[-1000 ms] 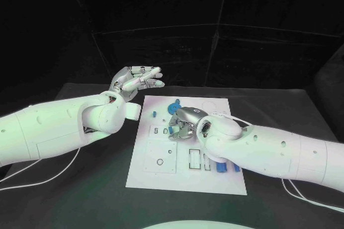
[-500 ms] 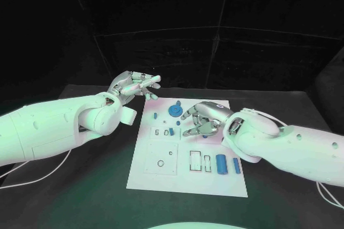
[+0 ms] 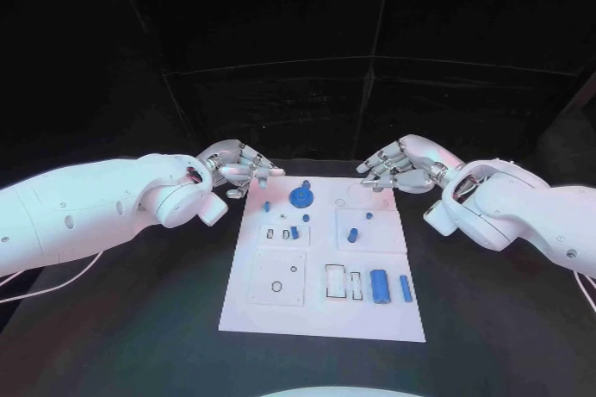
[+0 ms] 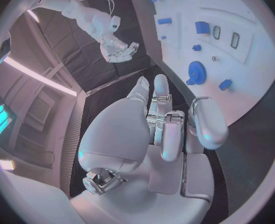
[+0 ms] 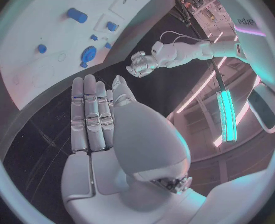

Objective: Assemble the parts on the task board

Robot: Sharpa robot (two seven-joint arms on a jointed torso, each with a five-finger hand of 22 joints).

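Right hand [image 3: 404, 166] withdrew from task board [image 3: 323, 315] to its far edge, empty, fingers loosely apart; left hand [image 3: 236, 167] sank toward its far left corner, fingers curling closed. Parts [image 3: 381, 287] look light, rigid: pinch sides.

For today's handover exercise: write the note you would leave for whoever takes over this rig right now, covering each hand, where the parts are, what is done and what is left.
Left hand: holds nothing, fingers loosely curled, off the board's far left corner.
Right hand: holds nothing, fingers apart, off the far right corner.
Board: flat mid-table. The gear sits near its far end; a small part lies mid-board; two cylinders lie by the rectangular slots near the right edge.
Done: cannot tell which small parts are seated.
Left: the rectangular slots look open and the cylinders loose, so probably those next.
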